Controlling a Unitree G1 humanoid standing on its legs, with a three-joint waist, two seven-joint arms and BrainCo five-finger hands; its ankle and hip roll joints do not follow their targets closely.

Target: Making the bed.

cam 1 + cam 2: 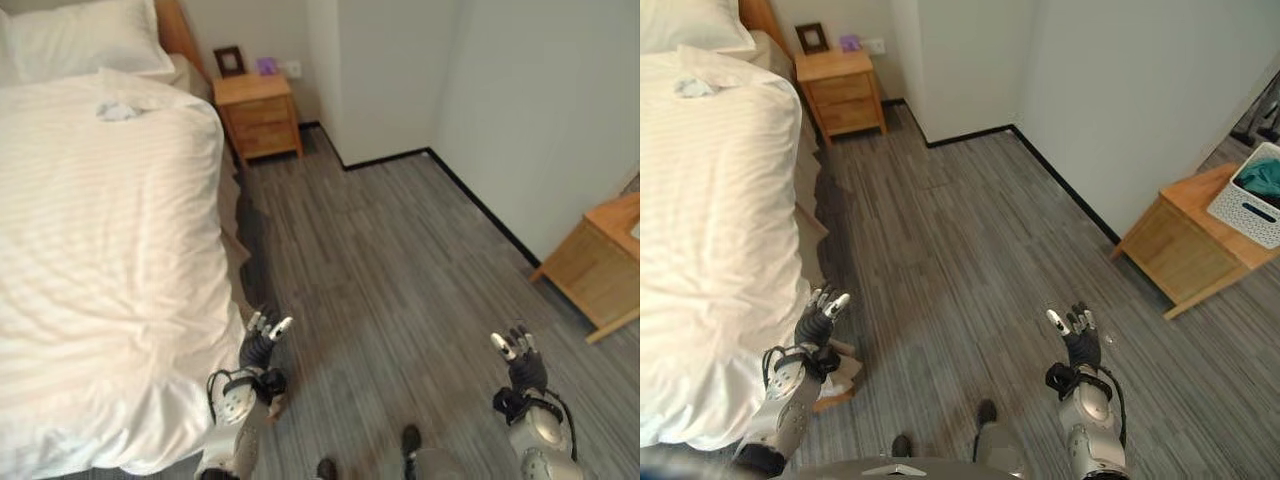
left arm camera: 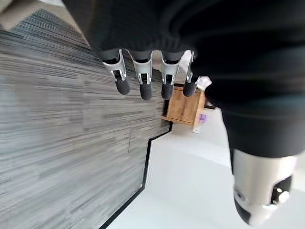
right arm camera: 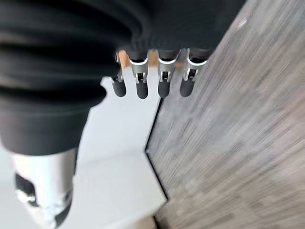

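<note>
Bed (image 1: 100,250) fills the left side, white striped duvet (image 1: 110,300) spread over it and hanging down the near right edge toward the floor. A pillow (image 1: 85,38) sits at the far end by the wooden headboard (image 1: 178,30), and a small crumpled white bit (image 1: 118,110) lies on the duvet just below it. Left hand (image 1: 262,340) is up in the air just beside the duvet's hanging edge, not touching it, fingers (image 2: 145,78) straight and relaxed, holding nothing. Far back, right of the headboard, a wooden nightstand (image 1: 260,112) stands against the wall with a dark picture frame (image 1: 229,60) and a small purple item (image 1: 266,66) on top. Grey plank floor (image 1: 400,260) runs through the middle. Right hand (image 1: 1078,340) is raised over bare floor, well apart from the bed, fingers (image 3: 164,81) extended and loose, empty. Far right, a low wooden cabinet (image 1: 1185,240) stands by the wall, carrying a white slotted basket (image 1: 1255,205) with teal cloth (image 1: 1265,178) inside.
</note>
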